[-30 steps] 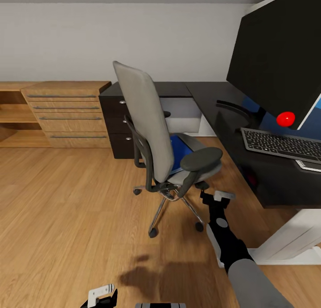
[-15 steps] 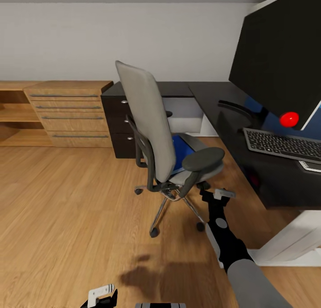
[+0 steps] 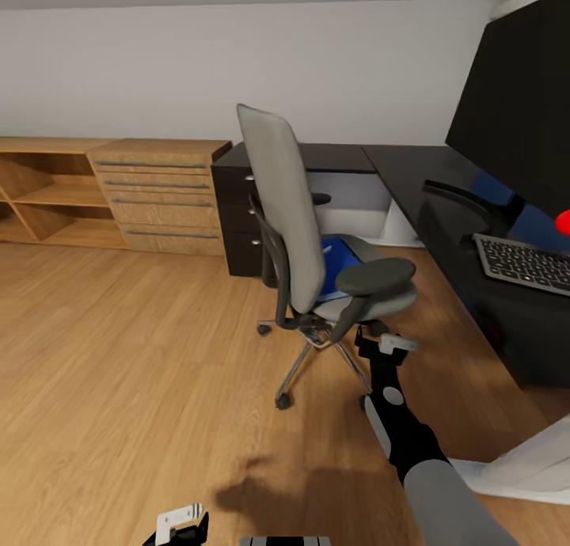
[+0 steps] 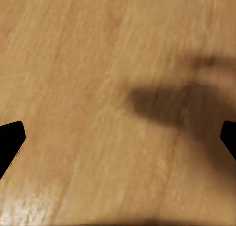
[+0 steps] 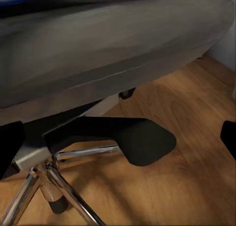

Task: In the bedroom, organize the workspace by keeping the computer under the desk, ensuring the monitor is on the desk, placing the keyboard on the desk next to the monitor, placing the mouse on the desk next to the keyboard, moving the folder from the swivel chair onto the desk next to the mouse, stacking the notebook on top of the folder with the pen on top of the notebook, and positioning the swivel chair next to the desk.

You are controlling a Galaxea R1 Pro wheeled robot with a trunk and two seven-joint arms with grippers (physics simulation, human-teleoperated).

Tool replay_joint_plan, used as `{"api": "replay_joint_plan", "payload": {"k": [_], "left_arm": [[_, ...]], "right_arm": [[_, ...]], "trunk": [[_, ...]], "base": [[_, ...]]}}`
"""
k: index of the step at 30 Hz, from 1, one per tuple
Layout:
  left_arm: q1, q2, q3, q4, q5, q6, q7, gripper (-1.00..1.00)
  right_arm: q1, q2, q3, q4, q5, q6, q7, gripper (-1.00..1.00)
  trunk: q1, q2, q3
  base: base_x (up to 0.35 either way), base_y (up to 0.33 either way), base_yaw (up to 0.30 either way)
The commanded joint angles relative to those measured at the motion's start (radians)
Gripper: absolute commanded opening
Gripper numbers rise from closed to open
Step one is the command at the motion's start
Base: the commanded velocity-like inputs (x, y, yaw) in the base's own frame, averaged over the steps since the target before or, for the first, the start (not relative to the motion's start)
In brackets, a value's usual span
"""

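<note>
Approach to the swivel chair, folder not yet retrieved

Your left gripper (image 3: 180, 524) hangs low over the floor, jaws apart and empty. The swivel chair (image 3: 317, 237) stands just off the desk (image 3: 427, 183), carrying the folder (image 3: 336, 259) on its seat. Your right gripper (image 3: 383, 345), jaws apart, sits below the armrest, positioned for reaching the seat.

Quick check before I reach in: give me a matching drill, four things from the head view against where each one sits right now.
Things:
1. folder
2. keyboard
3. right gripper
4. wooden drawer unit

Places:
A. on the desk, under the monitor
B. against the wall, left of the desk
C. on the swivel chair seat
D. low beside the chair, below its near armrest

Pairs: 1-C, 2-A, 3-D, 4-B
</note>
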Motion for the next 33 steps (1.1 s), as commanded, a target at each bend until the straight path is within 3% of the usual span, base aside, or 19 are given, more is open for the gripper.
{"api": "replay_joint_plan", "payload": {"k": [1,22,33], "left_arm": [[-0.001,0.001,-0.005,0.001,0.01,-0.004,0.007,1.0],[-0.001,0.002,-0.003,0.002,0.011,-0.006,0.007,1.0],[-0.001,0.002,-0.003,0.002,0.01,-0.006,0.007,1.0]], "right_arm": [[0.0,0.001,-0.002,0.0,0.008,-0.001,-0.001,1.0],[0.0,0.001,-0.002,0.008,0.008,-0.01,-0.002,1.0],[0.0,0.001,-0.001,0.022,0.01,-0.038,-0.004,1.0]], "trunk": [[0.0,0.0,-0.001],[0.0,0.0,-0.001],[0.0,0.0,-0.001]], "base": [[0.0,0.0,0.228],[0.0,0.035,0.035],[0.0,0.001,0.233]]}}
